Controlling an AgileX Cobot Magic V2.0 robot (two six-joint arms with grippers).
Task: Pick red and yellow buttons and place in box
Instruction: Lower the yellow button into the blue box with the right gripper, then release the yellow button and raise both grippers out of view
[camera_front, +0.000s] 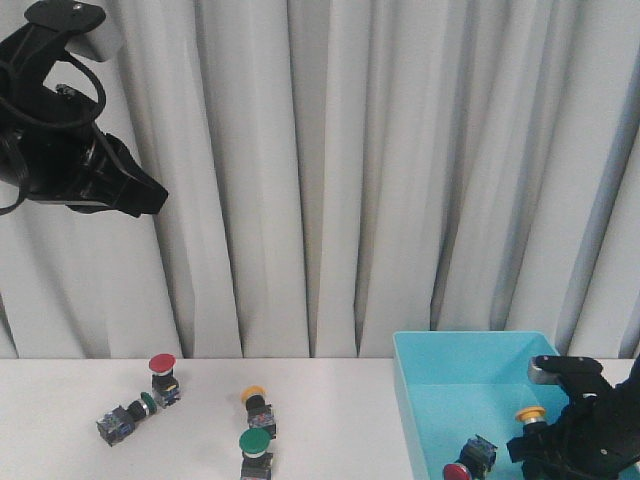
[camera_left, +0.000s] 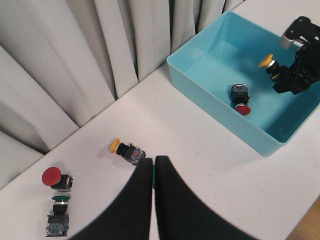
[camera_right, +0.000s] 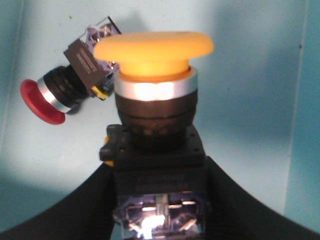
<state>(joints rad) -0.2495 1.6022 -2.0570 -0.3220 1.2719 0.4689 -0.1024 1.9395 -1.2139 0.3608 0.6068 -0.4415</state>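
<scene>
Now the right gripper, clamped on the yellow-capped push-button switch, cap upward, hangs inside the turquoise plastic bin, while the left gripper sits pressed together far off.

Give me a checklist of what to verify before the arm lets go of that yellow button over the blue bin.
1. Right tool clamped on yellow button: ok.
2. Button above the turquoise box interior: ok.
3. Red button already inside, lying off to the side of the drop spot: ok.
4. Left tool raised, shut, holding nothing: ok.
5. Work left on the table: red button, yellow button and two green buttons: not ok.
</scene>
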